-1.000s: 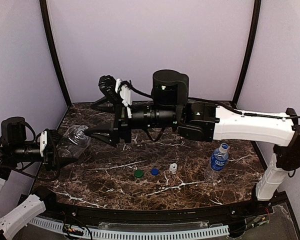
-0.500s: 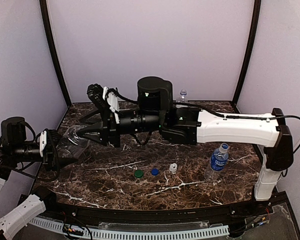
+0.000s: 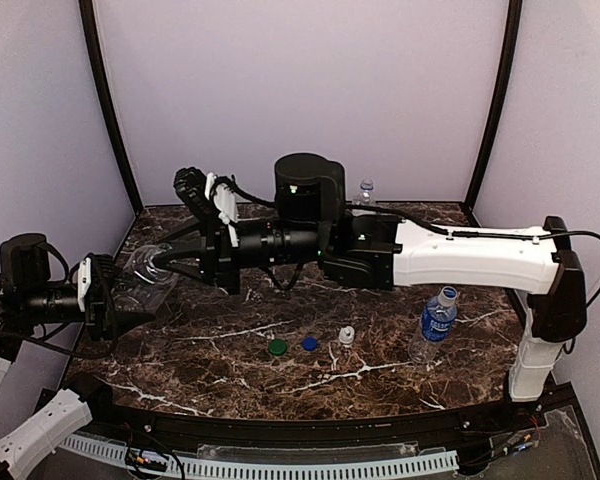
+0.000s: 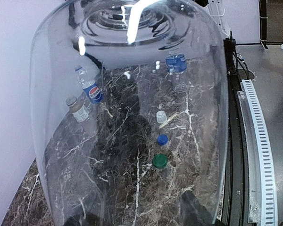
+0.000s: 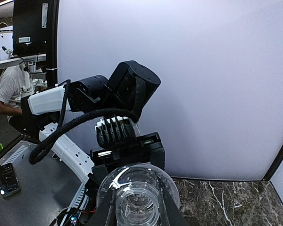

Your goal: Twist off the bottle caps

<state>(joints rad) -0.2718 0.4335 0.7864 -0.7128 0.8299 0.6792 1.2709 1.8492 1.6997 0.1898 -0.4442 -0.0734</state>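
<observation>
My left gripper is shut on the body of the plain clear bottle, which lies level and points right. In the left wrist view this bottle fills the frame, with dark fingers at its bottom edge. My right gripper is shut on the bottle's clear threaded neck. No cap shows on that neck. A green cap, a dark blue cap and a white cap lie loose on the marble table. The blue-label bottle stands at the right with its cap off.
A small bottle stands at the back behind the right arm. Seen through the held bottle are a Pepsi bottle and a brown-filled bottle. The right arm stretches across the table's rear half.
The right arm has swung left to the clear bottle and its jaws have closed on the neck. The left arm has kept hold of the bottle.
</observation>
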